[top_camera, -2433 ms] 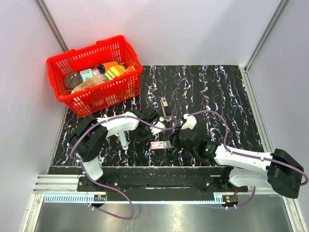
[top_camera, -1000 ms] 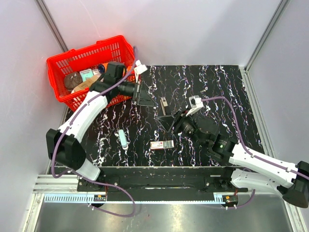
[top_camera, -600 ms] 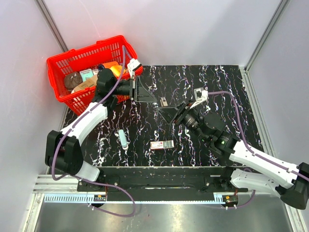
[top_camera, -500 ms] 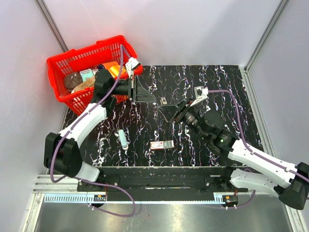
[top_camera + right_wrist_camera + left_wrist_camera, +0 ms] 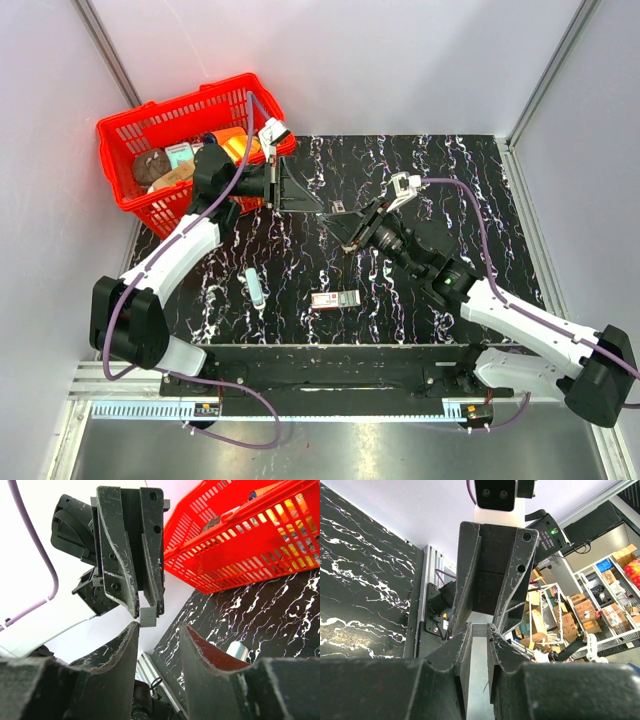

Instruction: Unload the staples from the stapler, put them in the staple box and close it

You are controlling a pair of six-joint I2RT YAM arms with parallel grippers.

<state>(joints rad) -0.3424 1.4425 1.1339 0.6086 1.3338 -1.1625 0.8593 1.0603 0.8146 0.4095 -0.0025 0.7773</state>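
My left gripper (image 5: 320, 208) is raised over the mat and shut on a small grey ridged strip (image 5: 148, 616), seemingly a staple strip; the strip also shows between its fingers in the left wrist view (image 5: 479, 630). My right gripper (image 5: 344, 232) is open, tip to tip with the left gripper (image 5: 147, 611); one of its fingertips (image 5: 131, 630) sits just below the strip. The right gripper (image 5: 492, 570) shows in the upper middle of the left wrist view. The small dark and silvery stapler (image 5: 340, 207) lies on the mat just behind the two grippers, partly hidden.
A red basket (image 5: 150, 130) full of goods stands at the back left and shows in the right wrist view (image 5: 240, 540). A pale blue-white bar (image 5: 255, 287) and a small red-and-white box (image 5: 333, 298) lie on the black marbled mat (image 5: 450, 200) near the front.
Both arms rose from low over the mat. The left gripper swung up toward the basket, then the right gripper moved left until the two meet tip to tip.
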